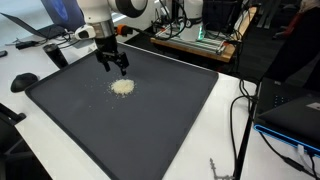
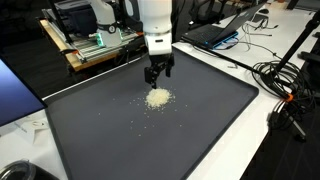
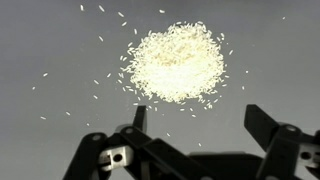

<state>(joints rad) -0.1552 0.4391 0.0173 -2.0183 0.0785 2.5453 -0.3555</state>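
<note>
Dark mat [image 1: 170,115], rice pile [image 1: 122,87] near tool [image 1: 116,70]

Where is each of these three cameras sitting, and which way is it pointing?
Exterior view: set high beside the dark mat, looking down across it; arm and open gripper show.
Exterior view: high off another side of the mat, looking down; arm and gripper show.
Wrist view: on the wrist, facing down at the grain pile; only fingers show.
Shared: all see the pile.
</note>
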